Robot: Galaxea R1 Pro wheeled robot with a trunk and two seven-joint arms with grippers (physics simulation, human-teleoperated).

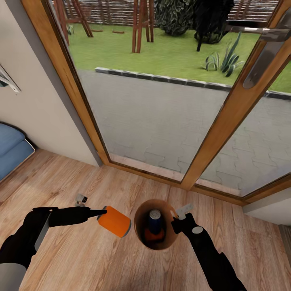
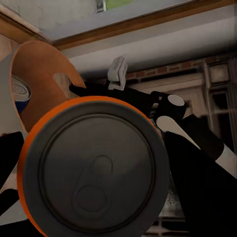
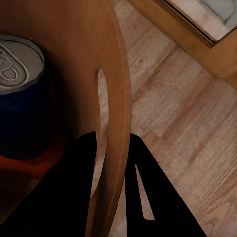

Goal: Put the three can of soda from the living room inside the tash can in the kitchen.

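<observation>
Head view looks down on a light wood plank floor [image 1: 81, 258] before wood-framed glass doors [image 1: 226, 121]. The small round bin with a brown inside [image 1: 139, 226] is the landmark, held above the floor by the right gripper [image 1: 176, 220]. In the right wrist view its two black fingers [image 3: 74, 192] pinch the bin's thin brown wall [image 3: 116, 98], one inside and one outside, closed on it.

Inside the bin a dark blue soda can with a silver top [image 1: 154, 220] stands upright on an orange can [image 1: 155, 235] lying at the bottom; the right wrist view shows the blue can [image 3: 22, 103] near the wall.

Just beside the bin's rim, on the side away from the right gripper, the left gripper [image 1: 102, 213] grips a bright orange soda can [image 1: 115, 221], tilted, its silver end toward the bin. The left wrist view shows that grey can top [image 2: 96, 170] close up with the bin [image 2: 42, 74] behind; the left fingers show as black shapes on both sides of the can, spread wide around it.
</observation>
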